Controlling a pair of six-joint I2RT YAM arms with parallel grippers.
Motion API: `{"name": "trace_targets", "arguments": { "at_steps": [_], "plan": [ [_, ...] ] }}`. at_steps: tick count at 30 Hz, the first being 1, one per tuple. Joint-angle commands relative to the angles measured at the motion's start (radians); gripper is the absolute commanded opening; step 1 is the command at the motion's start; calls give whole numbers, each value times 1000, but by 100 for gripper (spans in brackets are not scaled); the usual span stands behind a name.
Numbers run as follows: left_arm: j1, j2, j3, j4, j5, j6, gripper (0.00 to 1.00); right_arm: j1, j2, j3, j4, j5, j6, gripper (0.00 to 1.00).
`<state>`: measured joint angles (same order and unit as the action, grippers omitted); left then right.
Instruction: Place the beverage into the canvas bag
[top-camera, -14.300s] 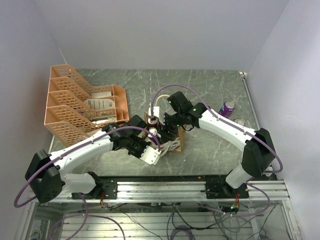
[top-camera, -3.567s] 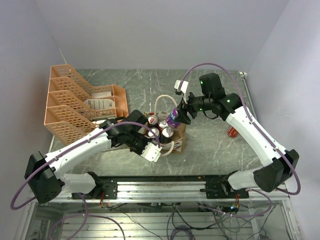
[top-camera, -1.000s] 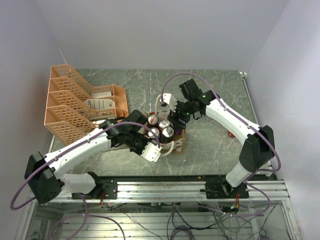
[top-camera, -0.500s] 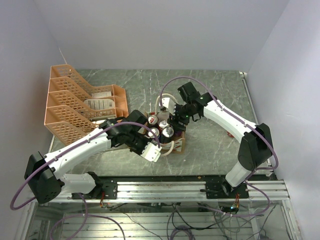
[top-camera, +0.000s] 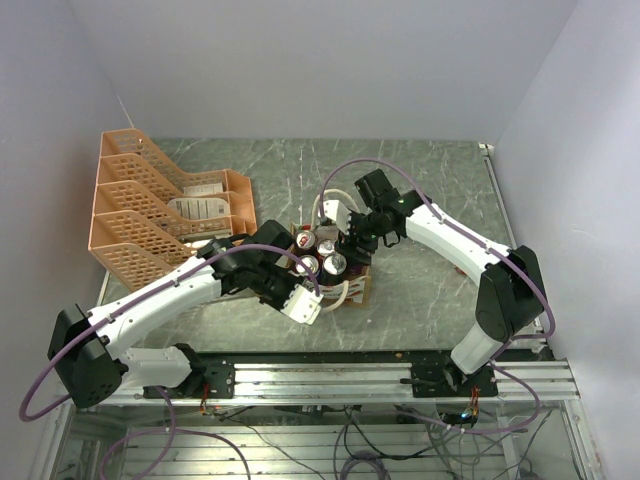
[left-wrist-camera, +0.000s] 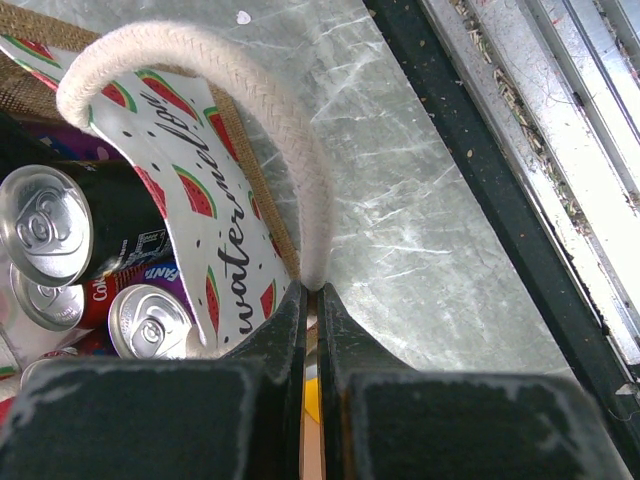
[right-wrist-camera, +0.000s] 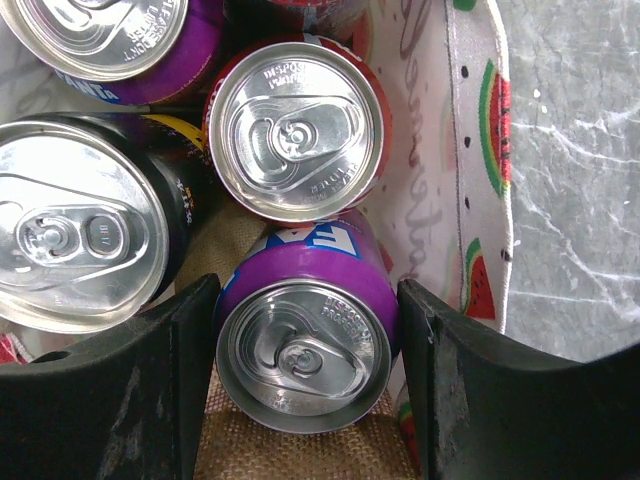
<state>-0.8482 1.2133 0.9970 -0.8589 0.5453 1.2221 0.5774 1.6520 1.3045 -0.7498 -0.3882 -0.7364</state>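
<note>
The canvas bag (top-camera: 357, 287) stands at mid-table, tan with a white watermelon-print panel (left-wrist-camera: 205, 205). Several cans stand inside it. My right gripper (top-camera: 349, 244) reaches down into the bag's right side and is shut on a purple can (right-wrist-camera: 305, 345), which sits tilted over the burlap floor, against the bag wall (right-wrist-camera: 480, 150) and beside a red can (right-wrist-camera: 295, 135). My left gripper (top-camera: 318, 293) is shut on the bag's near white rope handle (left-wrist-camera: 250, 100), its fingertips (left-wrist-camera: 290, 310) pinching the handle's lower end.
An orange mesh tray rack (top-camera: 160, 215) stands at the back left. A black can (right-wrist-camera: 80, 240) and another purple can (right-wrist-camera: 100, 40) fill the bag's near side. The metal rail (top-camera: 380, 375) runs along the table's near edge.
My right gripper has come down and left with the purple can, from above the bag's right edge into the bag. My left gripper has stayed on the handle.
</note>
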Motion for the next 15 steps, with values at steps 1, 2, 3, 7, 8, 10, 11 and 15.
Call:
{"name": "trace_targets", "arguments": {
  "at_steps": [1, 2, 3, 7, 8, 10, 11, 15],
  "plan": [
    [-12, -19, -13, 22, 17, -7, 7, -7, -7, -23, 34, 30, -14, 57],
    [-12, -18, -13, 23, 17, -6, 7, -7, -10, -24, 36, 32, -12, 58],
    [-12, -18, -13, 23, 17, -5, 7, -7, -13, -25, 36, 34, -12, 60],
    [-11, -20, -15, 23, 18, -5, 7, -7, -23, -24, 34, 35, -9, 66],
    [-12, -21, -15, 22, 17, -4, 7, -6, -24, -23, 31, 35, -9, 68],
    [-12, -24, -17, 24, 16, -5, 7, -5, -24, -19, 28, 35, -9, 73],
    [-12, -25, -18, 22, 16, -4, 7, -7, -25, -18, 27, 35, -8, 74],
    [-12, -29, -17, 21, 16, -8, 7, -7, -29, -12, 19, 36, -9, 77]
  ]
}}
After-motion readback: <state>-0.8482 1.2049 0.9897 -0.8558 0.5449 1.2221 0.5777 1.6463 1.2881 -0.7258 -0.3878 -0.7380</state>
